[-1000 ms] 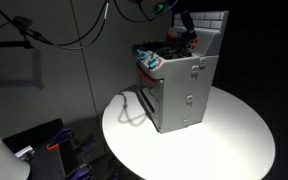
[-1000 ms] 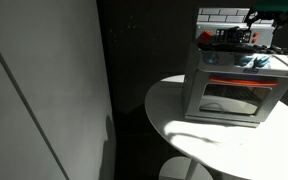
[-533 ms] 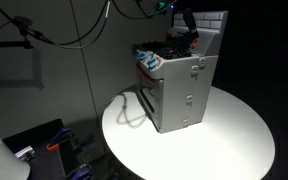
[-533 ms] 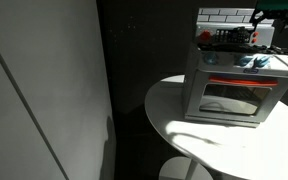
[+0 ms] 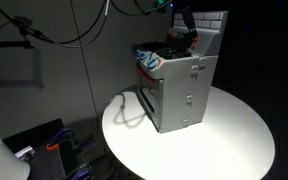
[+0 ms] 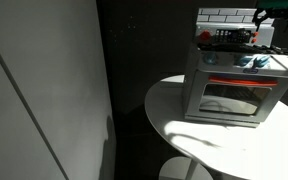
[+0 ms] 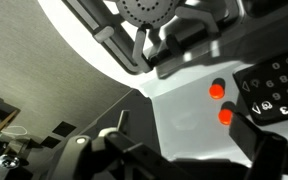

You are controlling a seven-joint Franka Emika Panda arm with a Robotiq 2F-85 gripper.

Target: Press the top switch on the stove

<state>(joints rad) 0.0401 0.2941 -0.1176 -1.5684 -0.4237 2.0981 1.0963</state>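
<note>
Just beside two red buttons [image 7: 217, 89], the fingers [image 7: 256, 142] are hovering, and I cannot tell whether they are open or closed. The grey stove [image 5: 184, 90] is sitting on the round white tabletop [image 5: 229, 140].

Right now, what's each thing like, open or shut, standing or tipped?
Stove: upright on the table.
Oven door: shut.
Fingers: apart, holding nothing.
Red buttons: untouched; pressed or not, can't tell.
</note>
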